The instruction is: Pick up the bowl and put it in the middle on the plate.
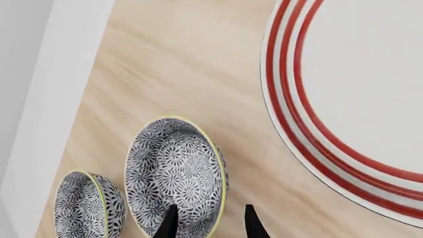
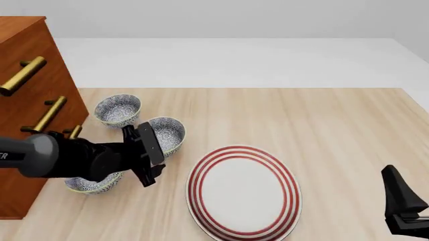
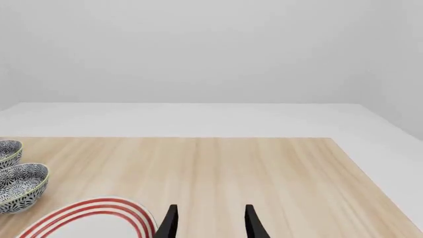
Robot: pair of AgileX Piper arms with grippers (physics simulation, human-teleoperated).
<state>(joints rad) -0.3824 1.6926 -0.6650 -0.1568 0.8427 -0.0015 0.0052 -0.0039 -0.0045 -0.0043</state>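
Three patterned bowls stand left of the plate [image 2: 196,187]. The middle bowl [image 2: 168,133] sits right in front of my left gripper [image 2: 155,163]. In the left wrist view this bowl [image 1: 175,168] lies under the open left gripper [image 1: 210,225], with one finger over its inside and the other outside its rim. It is not gripped. The plate's red-ringed rim [image 1: 284,114] is close beside it. My right gripper [image 3: 210,225] is open with nothing in it and hangs near the plate's rim [image 3: 99,208], at the table's front right [image 2: 402,201].
A second bowl [image 2: 118,109] [image 1: 86,208] stands farther back. A third bowl [image 2: 94,185] is half hidden under my left arm. A wooden drawer cabinet [image 2: 27,100] with brass handles stands along the left side. The table's far edge [image 2: 234,88] meets grey floor.
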